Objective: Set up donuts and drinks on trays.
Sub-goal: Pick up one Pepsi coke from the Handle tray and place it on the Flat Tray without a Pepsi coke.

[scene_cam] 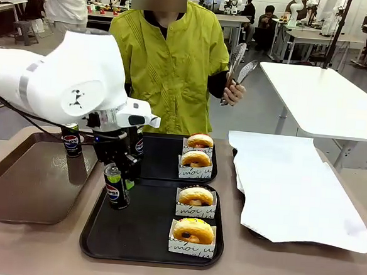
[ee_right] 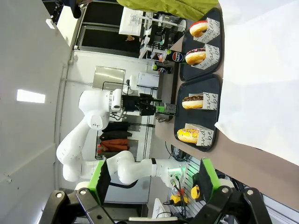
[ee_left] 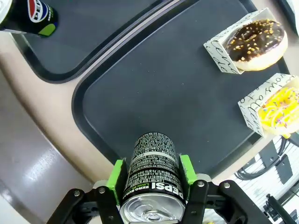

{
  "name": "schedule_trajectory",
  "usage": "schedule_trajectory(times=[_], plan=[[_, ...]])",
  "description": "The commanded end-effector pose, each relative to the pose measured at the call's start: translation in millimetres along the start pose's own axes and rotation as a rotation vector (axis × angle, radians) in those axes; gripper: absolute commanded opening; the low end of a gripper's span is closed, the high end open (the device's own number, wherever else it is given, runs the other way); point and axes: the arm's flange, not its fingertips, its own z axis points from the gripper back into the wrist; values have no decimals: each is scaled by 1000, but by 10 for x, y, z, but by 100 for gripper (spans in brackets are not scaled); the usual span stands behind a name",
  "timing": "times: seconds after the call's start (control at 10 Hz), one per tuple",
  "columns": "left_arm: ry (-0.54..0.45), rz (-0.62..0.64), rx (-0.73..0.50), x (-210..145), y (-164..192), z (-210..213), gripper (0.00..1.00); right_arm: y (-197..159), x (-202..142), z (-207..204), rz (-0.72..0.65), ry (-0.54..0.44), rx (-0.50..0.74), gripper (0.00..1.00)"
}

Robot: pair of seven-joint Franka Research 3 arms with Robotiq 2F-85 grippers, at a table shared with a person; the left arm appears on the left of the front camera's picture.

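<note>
Front view: left gripper (scene_cam: 119, 178) is pinching a Pepsi can (scene_cam: 115, 186) between its green pads, upright, over the left edge of the near black tray (scene_cam: 140, 235); can base is looking at or just above the tray floor, cannot tell which; left wrist view is confirming both pads are seated on the can's sides near the top, silver lid toward the camera.

Relative to the near black tray: two donuts in paper holders, one (scene_cam: 196, 197) and another (scene_cam: 193, 231), are sitting along its right side, well apart from the can; far black tray (scene_cam: 163, 156) is lying just behind it, carrying two more donuts (scene_cam: 198, 150) and a second can (scene_cam: 138, 142) mostly hidden behind the gripper; a third can (scene_cam: 72, 139) is standing on the glossy brown tray (scene_cam: 23, 183) to its left; person's hand (scene_cam: 234, 92) behind it is holding tongs (scene_cam: 239, 66).

Right gripper (ee_right: 154, 179) is idling with jaws spread, holding nothing.

Advice for this step: keep the can vertical; set the base fully inside the rim, not on it; confirm flat contact before releasing; lift straight up so the pads aren't tipping it.
</note>
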Motion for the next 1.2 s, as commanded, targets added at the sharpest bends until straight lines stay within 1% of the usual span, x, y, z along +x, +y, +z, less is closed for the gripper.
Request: schedule_trajectory(times=[0.0, 0.2, 0.4, 0.5, 0.8, 0.9, 1.0, 1.1], plan=[[-11, 24, 40, 75, -57, -164, 57, 1, 4, -15, 18, -8, 7, 100], [-38, 22, 61, 107, -32, -310, 57, 1, 4, -15, 18, -8, 7, 100], [-38, 18, 86, 166, -10, -377, 57, 1, 4, -15, 18, -8, 7, 100], [-29, 17, 92, 184, -14, -383, 100, 1, 4, -15, 18, -8, 7, 100], [-19, 18, 82, 157, -12, -333, 100, 1, 4, -15, 18, -8, 7, 100], [-17, 14, 90, 147, -40, -229, 100, 1, 4, -15, 18, -8, 7, 100], [-12, 20, 99, 134, -59, -110, 97, 1, 4, -15, 18, -8, 7, 100], [4, 31, 100, 91, -76, 9, 100, 1, 4, -15, 18, -8, 7, 100]])
